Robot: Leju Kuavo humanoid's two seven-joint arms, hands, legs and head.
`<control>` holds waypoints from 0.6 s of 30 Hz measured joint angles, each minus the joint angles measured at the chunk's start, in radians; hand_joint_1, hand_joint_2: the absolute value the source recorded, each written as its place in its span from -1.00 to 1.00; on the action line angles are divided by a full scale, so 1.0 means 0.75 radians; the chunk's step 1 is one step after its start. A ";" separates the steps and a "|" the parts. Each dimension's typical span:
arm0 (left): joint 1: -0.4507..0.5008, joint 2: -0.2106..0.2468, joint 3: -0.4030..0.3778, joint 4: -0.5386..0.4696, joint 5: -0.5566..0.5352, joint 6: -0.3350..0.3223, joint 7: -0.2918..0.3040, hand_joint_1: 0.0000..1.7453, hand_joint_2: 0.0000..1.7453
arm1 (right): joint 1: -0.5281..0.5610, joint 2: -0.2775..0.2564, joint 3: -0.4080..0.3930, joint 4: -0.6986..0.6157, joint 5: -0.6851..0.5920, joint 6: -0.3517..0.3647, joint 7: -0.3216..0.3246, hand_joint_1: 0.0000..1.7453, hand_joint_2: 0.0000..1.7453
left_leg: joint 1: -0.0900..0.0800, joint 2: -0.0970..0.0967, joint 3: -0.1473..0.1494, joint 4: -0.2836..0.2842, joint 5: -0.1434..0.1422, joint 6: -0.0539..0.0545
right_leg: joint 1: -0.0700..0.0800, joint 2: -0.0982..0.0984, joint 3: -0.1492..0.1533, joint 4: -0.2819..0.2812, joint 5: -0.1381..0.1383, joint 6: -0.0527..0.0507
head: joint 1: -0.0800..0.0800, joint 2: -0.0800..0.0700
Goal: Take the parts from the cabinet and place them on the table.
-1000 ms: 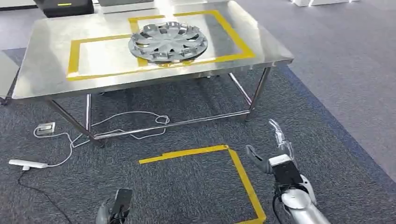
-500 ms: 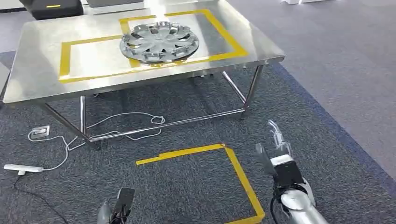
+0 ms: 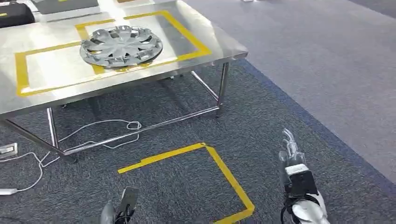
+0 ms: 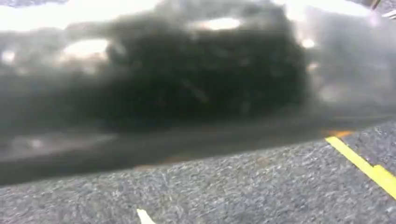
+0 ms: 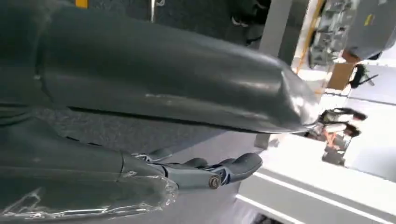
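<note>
On the far left of the head view, a steel table (image 3: 205, 39) with a brushed, mirror-bright top carries a silver wheel cover (image 3: 121, 45), a round, shallow, spoked disc of moulded plastic lying flat across the yellow tape outline (image 3: 187, 33) marked there. One part thus already sits where the task wants it, straight up from the left hand, up and to the left of the right hand, and well apart from them; being round, it has no long axis to speak of. Below the table, white cables (image 3: 100, 128) trail over the rough grey carpet (image 3: 196, 121), and a second yellow tape corner (image 3: 224, 170) is stuck to the floor. Low at the frame's bottom edge hangs the left hand (image 3: 122, 210), nearer the table, but too little of it is visible to judge its grip. Further right, the right hand (image 3: 293, 158) holds nothing, its dark fingers (image 5: 233, 168) extended and apart over the carpet. I judge that the next part calls for turning toward the cabinet.
</note>
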 joint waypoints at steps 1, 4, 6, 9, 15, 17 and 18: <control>-0.001 -0.002 -0.001 0.000 -0.001 0.000 0.001 -1.00 -1.00 | 0.008 0.000 -0.002 -0.003 0.001 0.000 0.000 -1.00 -1.00 | 0.000 0.006 0.001 -0.006 0.005 0.010 | -0.001 0.006 -0.001 -0.003 0.001 0.009 | 0.002 0.000; -0.004 -0.004 -0.008 0.000 -0.008 -0.002 0.002 -1.00 -1.00 | 0.011 -0.005 -0.011 -0.008 0.001 -0.002 -0.002 -1.00 -1.00 | 0.004 0.031 0.008 -0.022 0.014 0.035 | 0.004 -0.116 -0.068 0.125 -0.083 0.023 | 0.015 0.000; 0.001 -0.004 -0.008 0.000 -0.009 -0.002 0.009 -1.00 -1.00 | 0.018 -0.005 -0.021 -0.009 0.001 -0.002 -0.001 -1.00 -1.00 | -0.004 0.063 0.007 -0.021 0.011 0.039 | 0.000 -0.146 -0.176 0.345 -0.176 0.029 | 0.013 0.000; 0.003 -0.002 -0.009 0.000 -0.010 -0.002 0.017 -1.00 -1.00 | 0.028 -0.005 -0.030 -0.009 0.001 -0.001 0.004 -1.00 -1.00 | -0.010 0.092 0.007 -0.021 0.010 0.039 | 0.001 -0.150 -0.183 0.347 -0.129 0.029 | 0.013 0.000; -0.004 -0.003 -0.019 0.000 -0.008 -0.002 0.021 -1.00 -1.00 | 0.034 -0.005 -0.045 -0.015 0.003 -0.002 0.006 -1.00 -1.00 | -0.020 0.119 0.006 -0.017 0.010 0.015 | 0.016 -0.175 0.005 0.004 -0.007 -0.005 | 0.012 0.000; -0.005 -0.003 -0.019 0.000 0.003 -0.002 0.021 -1.00 -1.00 | 0.026 -0.005 -0.045 -0.015 0.012 0.002 0.012 -1.00 -1.00 | -0.021 0.127 0.005 -0.016 0.003 0.000 | 0.008 -0.162 0.013 -0.012 0.005 -0.024 | 0.012 0.000; -0.006 0.001 -0.018 0.000 0.010 -0.002 0.020 -1.00 -1.00 | 0.014 -0.005 -0.045 -0.014 0.018 0.005 0.016 -1.00 -1.00 | -0.017 0.107 0.000 0.007 -0.017 -0.009 | 0.005 -0.158 0.013 -0.016 0.009 -0.029 | 0.010 0.000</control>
